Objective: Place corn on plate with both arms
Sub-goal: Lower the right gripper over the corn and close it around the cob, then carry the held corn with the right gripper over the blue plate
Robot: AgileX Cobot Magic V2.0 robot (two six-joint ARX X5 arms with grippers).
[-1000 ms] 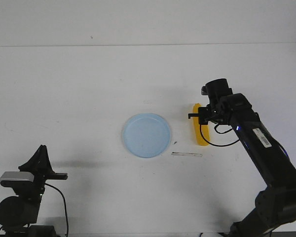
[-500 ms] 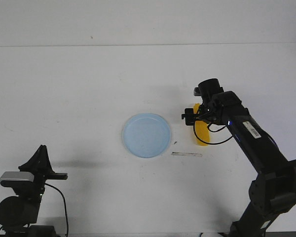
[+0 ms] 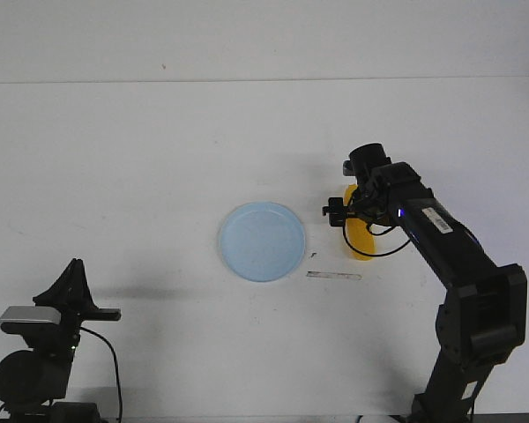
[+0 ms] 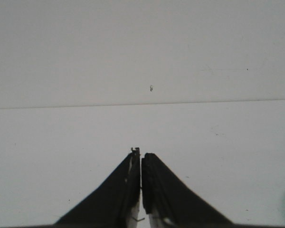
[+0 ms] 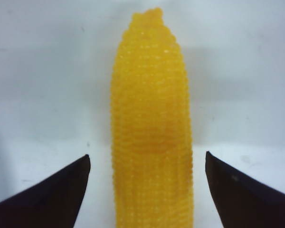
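Observation:
The yellow corn (image 3: 362,239) lies on the white table right of the pale blue plate (image 3: 262,241). My right gripper (image 3: 353,210) hangs over the corn's far part, fingers pointing down. In the right wrist view the corn (image 5: 152,128) runs lengthwise between my two open fingertips (image 5: 66,183), with table showing on both sides; the gripper (image 5: 147,164) is open and touches nothing. My left gripper (image 4: 141,156) is shut and empty, resting low at the near left corner (image 3: 70,286), far from the plate.
A thin strip of tape or label (image 3: 333,276) lies on the table just in front of the corn. The table's far edge meets a white wall (image 3: 264,40). The right arm (image 3: 450,256) stretches from the near right corner.
My right arm has moved left, and lowered the open gripper over the corn. The corn, plate and left arm have not moved.

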